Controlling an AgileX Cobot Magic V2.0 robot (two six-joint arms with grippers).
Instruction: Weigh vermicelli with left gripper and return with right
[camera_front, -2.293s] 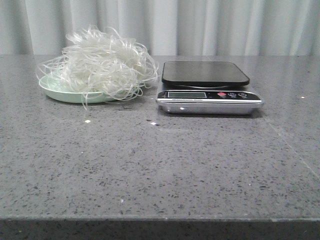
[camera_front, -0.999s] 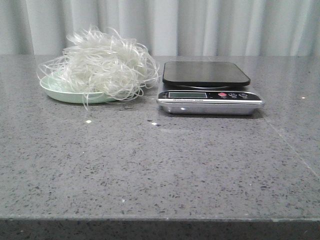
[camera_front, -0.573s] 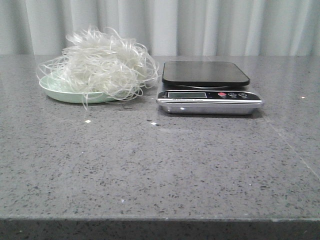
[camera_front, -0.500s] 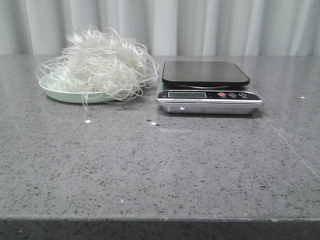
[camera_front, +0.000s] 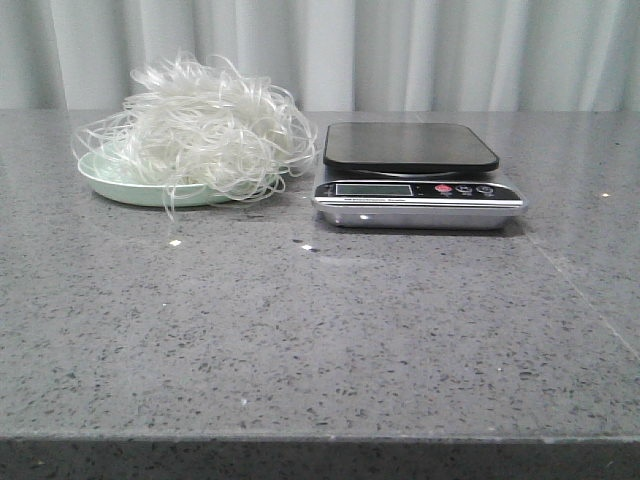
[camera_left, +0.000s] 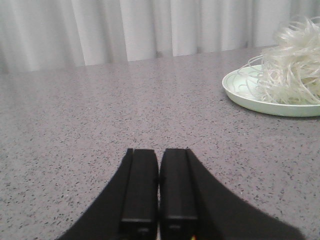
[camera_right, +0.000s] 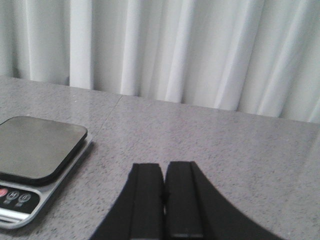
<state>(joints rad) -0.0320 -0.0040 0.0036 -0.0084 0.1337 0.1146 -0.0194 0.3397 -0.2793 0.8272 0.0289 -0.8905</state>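
Observation:
The vermicelli (camera_front: 200, 125), a fluffy wad of thin translucent white strands, sits heaped on a pale green plate (camera_front: 115, 183) at the back left of the table. It also shows in the left wrist view (camera_left: 295, 65), on the plate (camera_left: 250, 100). A kitchen scale (camera_front: 412, 150) with a black platform and a silver front stands just right of the plate; it also shows in the right wrist view (camera_right: 37, 150). My left gripper (camera_left: 159, 152) is shut and empty, low over bare table, well apart from the plate. My right gripper (camera_right: 164, 166) is shut and empty, to the right of the scale. Neither gripper shows in the front view.
A pale curtain (camera_front: 400, 50) hangs behind the grey speckled table (camera_front: 320, 340). A few small white crumbs (camera_front: 175, 243) lie in front of the plate. The table's front edge runs along the bottom of the front view.

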